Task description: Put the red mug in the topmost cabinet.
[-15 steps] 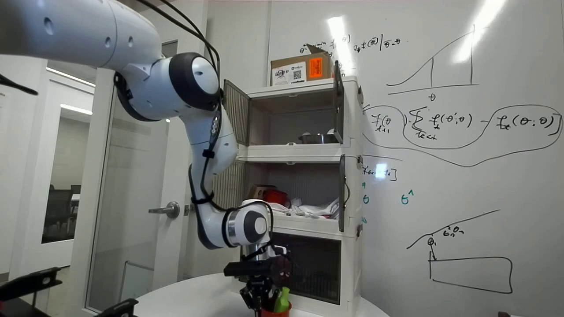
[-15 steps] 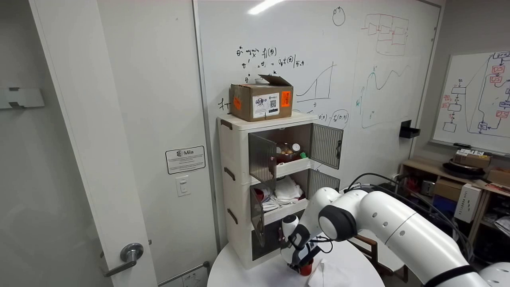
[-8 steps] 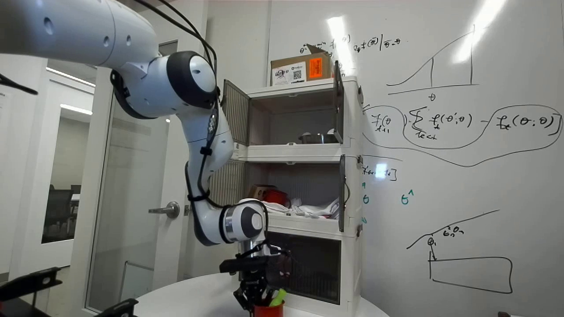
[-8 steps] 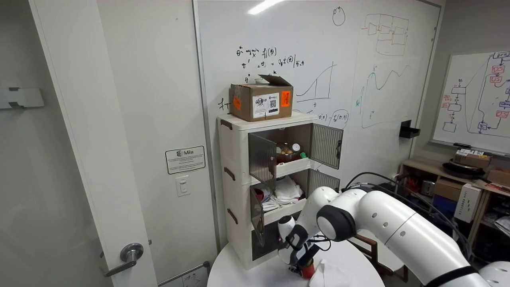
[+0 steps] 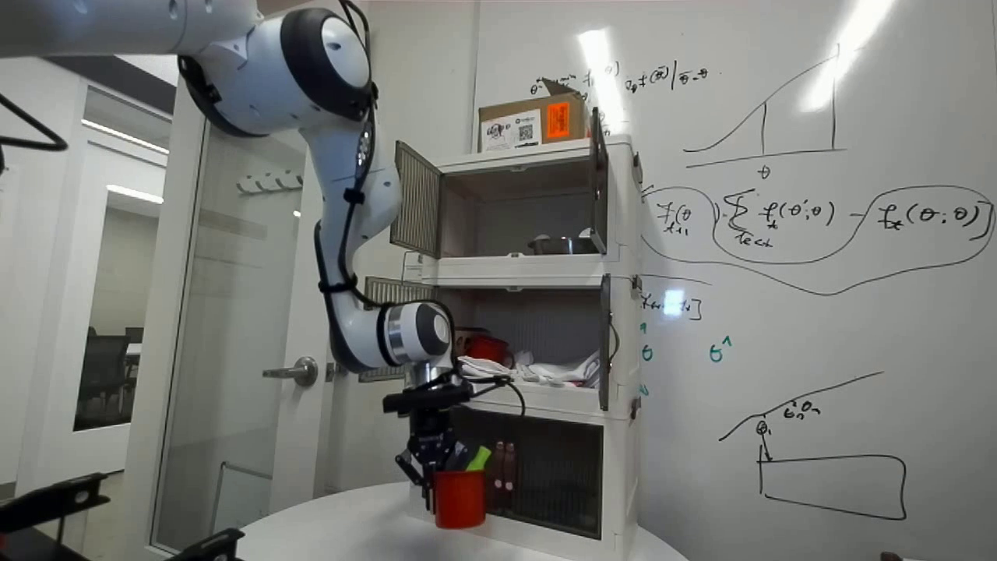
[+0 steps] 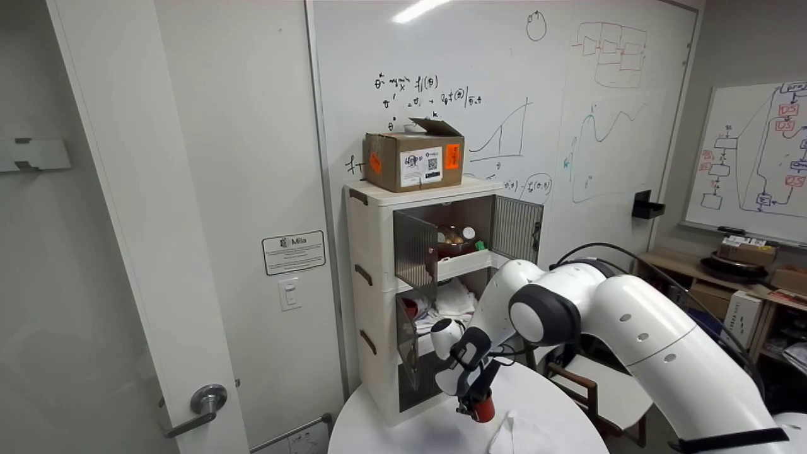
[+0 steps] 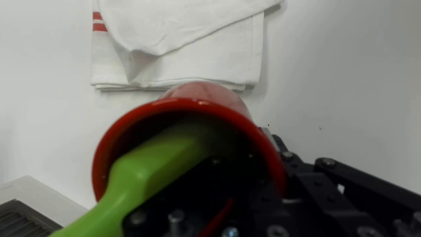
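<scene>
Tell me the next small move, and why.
Probably raise the red mug gently: the fingers grip it, a green object pokes out of it, and the mug hangs well below the topmost cabinet, whose doors stand open.

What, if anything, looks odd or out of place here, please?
A lime-green object juts from the red mug, odd since the task names only the mug. On the table, the white towel has its top fold askew.
</scene>
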Tool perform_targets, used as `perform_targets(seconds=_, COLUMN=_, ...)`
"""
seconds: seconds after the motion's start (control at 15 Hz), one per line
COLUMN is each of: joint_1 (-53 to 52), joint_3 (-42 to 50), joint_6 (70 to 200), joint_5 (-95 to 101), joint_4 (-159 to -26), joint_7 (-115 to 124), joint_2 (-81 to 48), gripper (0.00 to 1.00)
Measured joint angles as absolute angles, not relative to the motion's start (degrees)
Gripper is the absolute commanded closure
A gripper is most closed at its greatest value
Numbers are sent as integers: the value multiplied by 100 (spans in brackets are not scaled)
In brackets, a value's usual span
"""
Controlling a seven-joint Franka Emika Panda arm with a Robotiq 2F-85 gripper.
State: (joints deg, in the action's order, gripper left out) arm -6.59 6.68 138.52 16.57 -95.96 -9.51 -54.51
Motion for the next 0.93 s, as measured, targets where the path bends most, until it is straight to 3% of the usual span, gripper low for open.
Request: perform_targets(seconds=0.93, joint_1=696, joint_3=-697, joint_6=15208, joint_5=-426, joint_4=-11182, joint_7=-1088, joint_2=-3063, gripper=99)
